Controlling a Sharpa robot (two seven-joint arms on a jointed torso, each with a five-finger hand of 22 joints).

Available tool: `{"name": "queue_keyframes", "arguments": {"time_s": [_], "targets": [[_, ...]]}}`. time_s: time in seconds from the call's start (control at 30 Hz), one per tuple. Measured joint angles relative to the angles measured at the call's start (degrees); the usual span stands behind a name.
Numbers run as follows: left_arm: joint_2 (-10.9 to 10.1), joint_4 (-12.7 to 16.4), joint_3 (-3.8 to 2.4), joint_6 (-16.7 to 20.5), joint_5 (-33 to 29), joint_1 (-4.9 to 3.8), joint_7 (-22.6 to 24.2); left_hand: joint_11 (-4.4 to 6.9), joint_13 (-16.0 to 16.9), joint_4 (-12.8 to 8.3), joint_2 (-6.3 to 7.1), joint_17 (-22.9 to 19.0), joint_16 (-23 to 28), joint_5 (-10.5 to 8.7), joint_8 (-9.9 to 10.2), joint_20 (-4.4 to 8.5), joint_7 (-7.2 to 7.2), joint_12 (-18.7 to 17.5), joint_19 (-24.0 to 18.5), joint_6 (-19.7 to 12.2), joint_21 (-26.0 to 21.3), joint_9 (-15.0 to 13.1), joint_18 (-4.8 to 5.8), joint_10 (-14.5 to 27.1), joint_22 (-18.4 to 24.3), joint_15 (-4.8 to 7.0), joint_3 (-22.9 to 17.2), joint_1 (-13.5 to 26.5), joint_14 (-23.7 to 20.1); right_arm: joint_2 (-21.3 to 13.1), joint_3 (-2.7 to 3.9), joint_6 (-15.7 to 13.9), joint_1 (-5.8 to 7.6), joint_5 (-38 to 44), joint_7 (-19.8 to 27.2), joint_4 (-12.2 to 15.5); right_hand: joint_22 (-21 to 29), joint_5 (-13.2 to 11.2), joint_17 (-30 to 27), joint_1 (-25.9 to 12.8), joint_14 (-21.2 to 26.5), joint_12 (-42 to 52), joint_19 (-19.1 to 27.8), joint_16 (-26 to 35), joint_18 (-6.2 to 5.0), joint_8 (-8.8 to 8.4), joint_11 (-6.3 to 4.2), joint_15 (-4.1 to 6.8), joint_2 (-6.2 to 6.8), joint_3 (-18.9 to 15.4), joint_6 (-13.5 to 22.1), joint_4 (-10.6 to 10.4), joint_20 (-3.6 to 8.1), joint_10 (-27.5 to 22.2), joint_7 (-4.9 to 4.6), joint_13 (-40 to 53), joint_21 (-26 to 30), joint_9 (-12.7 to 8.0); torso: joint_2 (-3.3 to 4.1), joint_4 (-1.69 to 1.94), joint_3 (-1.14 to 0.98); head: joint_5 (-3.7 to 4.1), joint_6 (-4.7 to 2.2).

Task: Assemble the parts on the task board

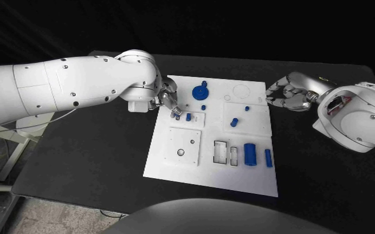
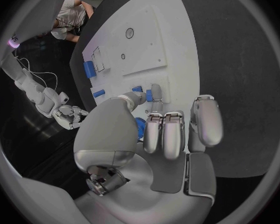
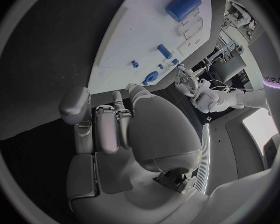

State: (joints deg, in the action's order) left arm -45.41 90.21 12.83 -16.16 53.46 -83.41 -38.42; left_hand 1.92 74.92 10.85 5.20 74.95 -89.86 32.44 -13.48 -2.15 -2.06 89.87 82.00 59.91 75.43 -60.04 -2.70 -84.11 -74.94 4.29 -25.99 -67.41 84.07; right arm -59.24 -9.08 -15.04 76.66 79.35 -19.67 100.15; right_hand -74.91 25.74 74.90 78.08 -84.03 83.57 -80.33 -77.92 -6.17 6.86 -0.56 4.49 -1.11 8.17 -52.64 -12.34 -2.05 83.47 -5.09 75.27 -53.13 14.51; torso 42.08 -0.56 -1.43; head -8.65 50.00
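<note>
**Left hand at the small pegs; right hand idle off the board**

Black table [image 1: 94,153], dark backdrop; white board [image 1: 181,175] at centre.

- Left hand [image 1: 166,102]: over the board's far-left area, fingertips lowered onto a small blue peg [image 1: 188,117]. Thumb and one finger seem to close round a peg; a firm pinch cannot be told.
- Right hand [image 1: 286,96]: just off the board's right side, fingers curled in, holding nothing.
- Other parts: round blue knob [image 1: 201,91] just beyond the left fingers; large cylinder [image 1: 249,154] and slim bar [image 1: 268,157] well away, toward the robot.

Risk: a peg entering tilted could jam or tip, or slip from a shallow fingertip hold.

Hidden: the contact point lies under the fingers; which socket is targeted is unclear.
</note>
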Motion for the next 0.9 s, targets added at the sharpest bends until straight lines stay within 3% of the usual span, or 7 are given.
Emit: {"name": "queue_keyframes", "arguments": {"time_s": [0.43, 0.5, 0.9], "targets": [[0.7, -0.7, 0.03, -0.8, 1.3, 0.12, -0.2, 0.0, 0.0, -0.2, 0.07, 0.0, 0.0, -0.19, 0.3, 0.0, -0.09, 0.0, 0.0, 0.1, 0.0, 0.0, 0.0, 0.0, 0.0, 0.0, -0.2, 0.1, 0.0, 0.0, 0.0, -0.1, -0.04, -0.1, 0.1, 0.1, 0.0, 0.0, 0.0, 0.0, 0.0, 0.0, 0.0, 0.0, -0.01, 0.0, -0.11, 0.0, 0.0, 0.0, 0.0, 0.0, 0.0, 0.1, 0.0, 0.0, 0.0, 0.0, -0.01, -0.01, -0.02, 0.0, 0.0], [0.7, -0.9, 0.03, -1.0, 1.4, 0.14, -0.3, 0.0, 0.0, -0.4, 0.09, 0.0, 0.0, -0.21, 0.3, 0.0, -0.1, 0.0, 0.0, 0.1, 0.0, 0.0, 0.0, 0.0, 0.0, 0.0, -0.4, 0.2, 0.0, 0.0, 0.0, -0.1, -0.06, -0.1, 0.1, 0.1, 0.0, 0.0, 0.0, 0.6, 0.0, -0.2, 0.0, 0.0, 0.0, 0.0, -0.11, 0.0, -0.66, 0.0, 0.0, 0.0, 0.0, 0.1, 0.0, 9.1, 0.0, 0.0, -0.02, -0.01, -0.02, -0.02, 0.0], [1.2, -1.3, 0.08, -1.9, 2.1, 0.55, -0.5, 0.0, 0.0, -1.1, 0.31, 0.0, 0.0, -0.38, 0.3, -0.2, -0.12, 0.0, -0.2, 0.1, 0.0, 0.0, 0.0, 0.0, 0.0, 0.0, -0.8, 0.9, 0.0, -0.1, 0.01, -0.1, -0.07, -0.1, 0.1, 0.3, 0.0, 0.0, 0.0, 0.5, 0.0, -0.2, 0.0, 0.0, 0.0, 0.0, -0.11, 0.0, -0.48, 0.2, 0.0, 0.2, 0.0, 0.1, 0.0, 7.0, 0.0, -0.1, -0.02, -0.02, -0.04, 0.12, 0.0]]}}
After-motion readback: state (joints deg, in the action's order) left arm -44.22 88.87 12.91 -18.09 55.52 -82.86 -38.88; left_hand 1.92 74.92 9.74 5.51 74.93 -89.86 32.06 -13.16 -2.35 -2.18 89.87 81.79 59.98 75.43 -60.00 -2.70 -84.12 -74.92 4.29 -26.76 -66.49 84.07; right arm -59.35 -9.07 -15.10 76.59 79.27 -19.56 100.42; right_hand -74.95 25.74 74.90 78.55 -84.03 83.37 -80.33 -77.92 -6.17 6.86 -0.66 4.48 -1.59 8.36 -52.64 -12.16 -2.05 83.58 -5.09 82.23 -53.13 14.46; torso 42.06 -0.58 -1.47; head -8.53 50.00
